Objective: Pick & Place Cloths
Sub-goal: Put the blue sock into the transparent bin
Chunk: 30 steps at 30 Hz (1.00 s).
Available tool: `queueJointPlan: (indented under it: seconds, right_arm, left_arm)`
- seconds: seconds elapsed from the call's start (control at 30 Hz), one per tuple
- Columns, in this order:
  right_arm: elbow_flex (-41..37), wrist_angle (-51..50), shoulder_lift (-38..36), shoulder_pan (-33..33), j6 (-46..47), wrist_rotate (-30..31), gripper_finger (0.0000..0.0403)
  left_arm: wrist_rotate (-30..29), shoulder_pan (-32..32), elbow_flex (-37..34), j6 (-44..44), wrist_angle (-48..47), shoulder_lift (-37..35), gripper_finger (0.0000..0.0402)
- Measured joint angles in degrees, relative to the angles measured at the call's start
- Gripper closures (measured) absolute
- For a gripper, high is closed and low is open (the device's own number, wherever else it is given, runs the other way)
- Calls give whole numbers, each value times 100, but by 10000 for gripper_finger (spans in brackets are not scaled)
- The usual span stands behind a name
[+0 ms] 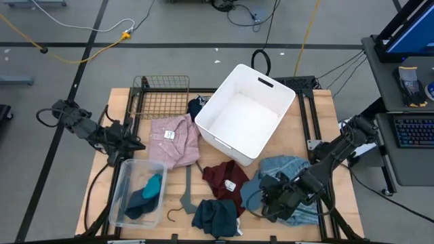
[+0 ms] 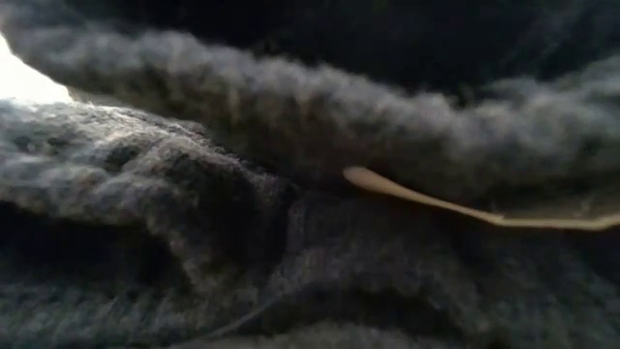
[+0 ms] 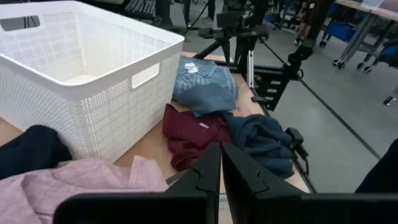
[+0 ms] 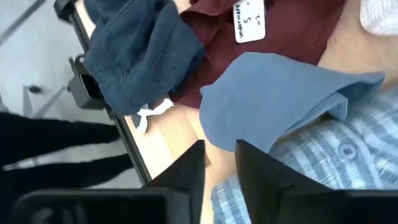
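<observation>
Right up against the low camera we get a wall of dark knitted fabric (image 2: 242, 223), filling that view, with one pale strip (image 2: 436, 202) running across it. From above, we take the white bin (image 1: 245, 112) as our landmark, sitting on the table (image 1: 319, 115).

We see the right gripper (image 1: 271, 201) down over the light-blue garment (image 1: 285, 169), which lies just in front of the bin's right corner. Its fingers (image 4: 186, 168) stand slightly apart with a gap between them and nothing clamped; the blue collar lies just beyond the tips.

The maroon garment (image 1: 224, 177) with its white tag (image 4: 250, 22) lies in front of the bin, touching the blue one. The dark navy piece (image 1: 217, 217) sits further forward still, at the table's front edge. The pink garment (image 1: 175, 139) lies against the bin's left side. A grey hanger (image 1: 184, 196) rests between pink and maroon.

We find the left gripper (image 1: 139, 144) well to the bin's left, beside the pink garment, its fingers (image 3: 208, 171) pressed together on nothing. A clear tub (image 1: 122, 196) in front of it holds a teal piece (image 1: 154, 186). A wire basket (image 1: 159, 98) sits left of the bin.
</observation>
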Motion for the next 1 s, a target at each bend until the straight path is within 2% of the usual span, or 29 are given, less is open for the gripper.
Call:
queueJointPlan:
  seconds: [0.17,0.3,0.47,0.57,0.8,1.0]
  right_arm:
    - [0,-37,0,-90,370,3,267]
    - [-3,-158,0,-255,414,3,244]
    - [-227,-104,0,-441,554,-7,244]
    - [-459,-15,0,-513,734,-245,248]
    - [-1153,1028,0,-685,949,-878,249]
    - [-1647,1801,0,-841,950,-891,249]
  left_arm:
    - [-2,0,0,-45,-156,-52,383]
    - [-77,0,-8,-109,-153,-50,383]
    - [-69,0,-370,-253,32,-50,383]
    - [-3,-2,-665,-402,159,-48,383]
    - [94,-4,-835,-378,394,-47,382]
    - [94,-2,-835,-362,399,-47,382]
